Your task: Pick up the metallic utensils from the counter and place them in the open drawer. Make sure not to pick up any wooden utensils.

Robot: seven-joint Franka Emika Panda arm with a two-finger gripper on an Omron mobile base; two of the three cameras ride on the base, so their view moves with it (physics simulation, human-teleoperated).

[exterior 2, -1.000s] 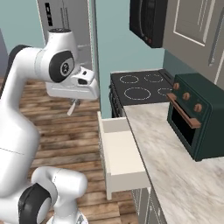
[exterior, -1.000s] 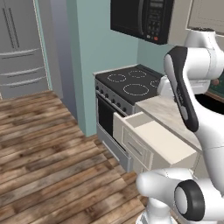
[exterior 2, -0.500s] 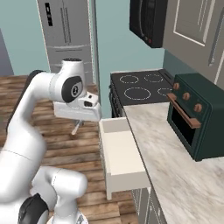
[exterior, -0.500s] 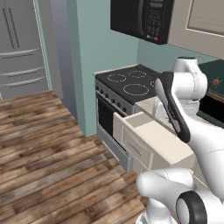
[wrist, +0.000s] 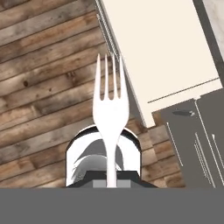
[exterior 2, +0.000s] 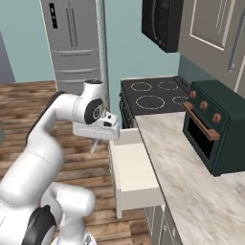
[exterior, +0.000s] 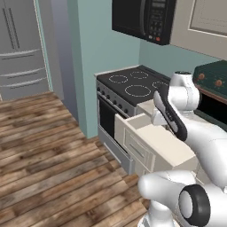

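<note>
My arm has swung lower toward the open drawer (exterior 2: 131,170); my pincer (wrist: 112,177) grips a pale fork (wrist: 109,114) (no legible writing).

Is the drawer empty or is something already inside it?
Empty, as far as visible: the drawer shows a plain pale interior. The fork sits in the shut gripper, over the floor.

The white arm (exterior 2: 52,124) bends forward from its base, elbow high, forearm reaching out level. The wrist turns down, so the gripper (exterior 2: 95,142) points at the floor. The jaws are closed tight on a pale fork (wrist: 109,118), which sticks straight out from between them, tines away from the hand. In the left base view the forearm (exterior: 170,116) slants down across the picture.
</note>
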